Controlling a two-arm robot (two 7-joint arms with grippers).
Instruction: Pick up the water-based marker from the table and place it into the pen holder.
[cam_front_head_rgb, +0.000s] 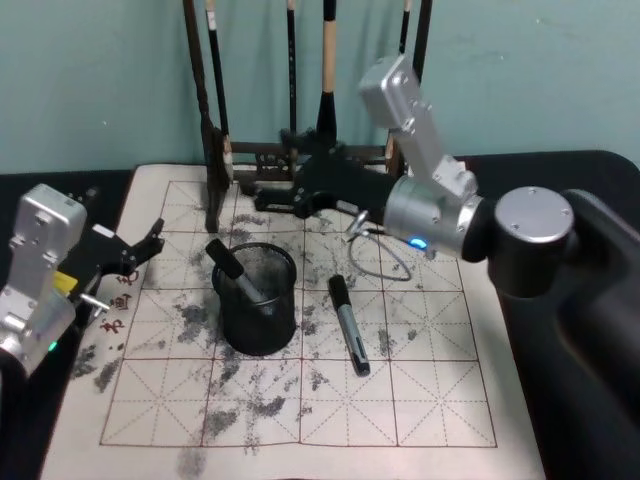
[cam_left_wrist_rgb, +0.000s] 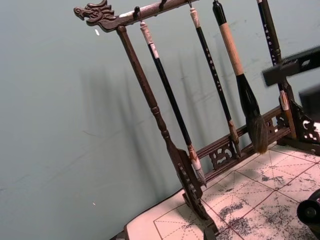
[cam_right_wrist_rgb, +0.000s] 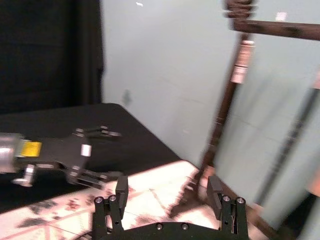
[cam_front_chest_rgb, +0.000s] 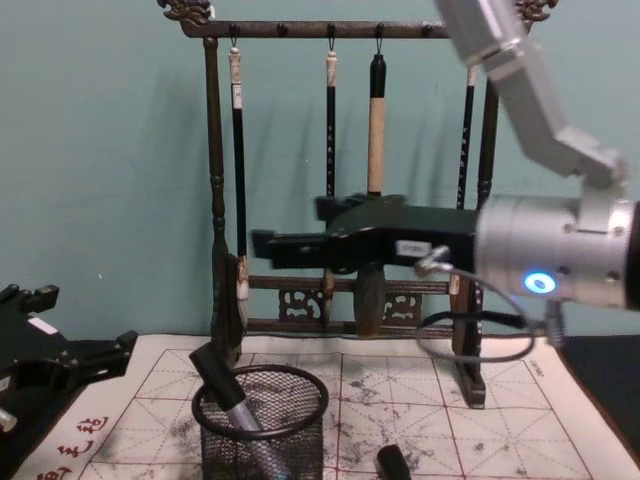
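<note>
The pen holder (cam_front_head_rgb: 256, 312), a black mesh cup, stands on the gridded calligraphy mat (cam_front_head_rgb: 430, 390) and shows low in the chest view (cam_front_chest_rgb: 262, 425). One black-capped, grey-barrelled marker (cam_front_head_rgb: 231, 267) leans inside it (cam_front_chest_rgb: 222, 385). A second marker (cam_front_head_rgb: 348, 322) lies flat on the mat just right of the cup, its cap showing (cam_front_chest_rgb: 392, 463). My right gripper (cam_front_head_rgb: 262, 195) hovers open and empty above the mat behind the cup, in front of the brush rack (cam_front_chest_rgb: 290, 238) (cam_right_wrist_rgb: 167, 192). My left gripper (cam_front_head_rgb: 150, 243) rests open at the mat's left edge (cam_front_chest_rgb: 100, 358).
A tall dark wooden rack (cam_front_chest_rgb: 215, 200) hung with calligraphy brushes (cam_left_wrist_rgb: 240, 75) stands at the back of the mat, close behind my right gripper. A loose cable (cam_front_head_rgb: 385, 255) loops under the right wrist. The mat's front squares carry only ink smudges (cam_front_head_rgb: 250, 410).
</note>
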